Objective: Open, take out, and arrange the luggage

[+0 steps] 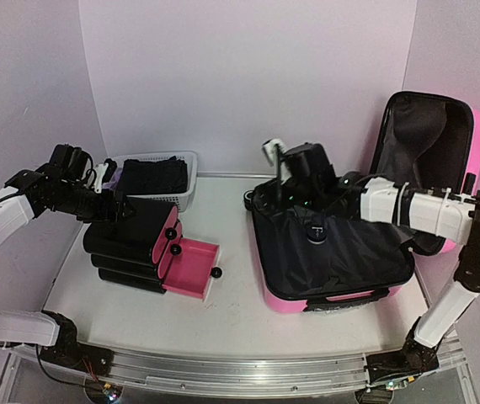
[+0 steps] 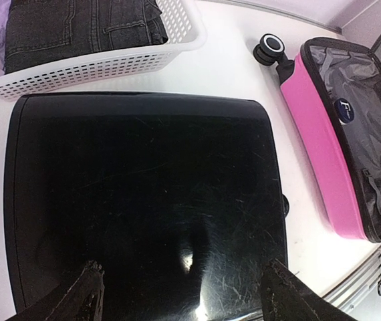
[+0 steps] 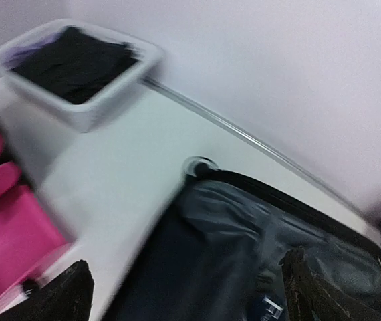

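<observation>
Over the table's right half, the right gripper point(image 1: 289, 187) hangs with jaws spread, holding nothing, directly above the black lining of the luggage point(image 1: 324, 300). The luggage lies open, long axis near-to-far, lid raised at right. The left gripper point(image 1: 118, 210), likewise spread, hovers well apart over the small chest of drawers. Right arm judged nearer.

Item count, counter point(image 1: 232, 227):

- Luggage point(image 1: 341, 261): one, at the right edge.
- Black chest of drawers with pink fronts: one, at the left edge. At least three layers are visible; the exact number cannot be resolved.
- Pink open drawer point(image 1: 191, 268): one, pulled out of the chest.
- Basket point(image 2: 97, 67): one, at the far-left corner.
- Dark denim point(image 2: 77, 27): one pile inside the basket; the number of garments cannot be resolved.
- Arms: two, with one claw each: left claw point(image 2: 184, 291) and right claw point(image 3: 190, 291).
</observation>
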`<state>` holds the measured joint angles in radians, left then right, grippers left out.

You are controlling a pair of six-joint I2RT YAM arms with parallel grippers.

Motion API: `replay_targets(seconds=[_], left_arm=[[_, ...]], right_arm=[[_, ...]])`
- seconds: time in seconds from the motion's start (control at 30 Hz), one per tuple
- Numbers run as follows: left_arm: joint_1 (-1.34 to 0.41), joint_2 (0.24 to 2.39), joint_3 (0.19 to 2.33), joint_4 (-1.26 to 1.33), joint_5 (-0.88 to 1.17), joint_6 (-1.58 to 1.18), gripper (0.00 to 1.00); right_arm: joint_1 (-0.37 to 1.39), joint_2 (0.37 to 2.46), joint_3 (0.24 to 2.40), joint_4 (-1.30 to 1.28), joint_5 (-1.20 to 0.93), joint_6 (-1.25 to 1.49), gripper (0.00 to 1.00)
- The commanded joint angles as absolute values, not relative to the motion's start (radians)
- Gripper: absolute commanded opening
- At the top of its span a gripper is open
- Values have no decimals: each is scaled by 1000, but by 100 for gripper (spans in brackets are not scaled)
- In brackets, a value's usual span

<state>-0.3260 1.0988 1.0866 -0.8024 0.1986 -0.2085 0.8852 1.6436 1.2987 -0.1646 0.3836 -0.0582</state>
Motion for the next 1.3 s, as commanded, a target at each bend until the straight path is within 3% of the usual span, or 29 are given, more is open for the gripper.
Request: replay_targets(seconds=[0.0,0.23,0.43,0.87,1.07,1.27], left_arm=[[-320,1085,1137,-774,235,-211,81],[-320,1081,1135,-774,253,-219,81],[-319,1083,1133,-775,263,-221,81],[-319,1051,1114,-774,265,-221,82],[-320,1036,1108,-775,263,-218,82],[-320,1033,1109,-778,262,-220,82]], right_arm=[[660,1658,1331,-531,428,315,98],[470,1819,1443,-753,279,390,98],[454,1970,1552,-850,233,357,88],[452,2181,1697,-855,240,333,88],[450,2223,1720,-846,247,333,72],[453,2144,1694,-832,242,342,45]])
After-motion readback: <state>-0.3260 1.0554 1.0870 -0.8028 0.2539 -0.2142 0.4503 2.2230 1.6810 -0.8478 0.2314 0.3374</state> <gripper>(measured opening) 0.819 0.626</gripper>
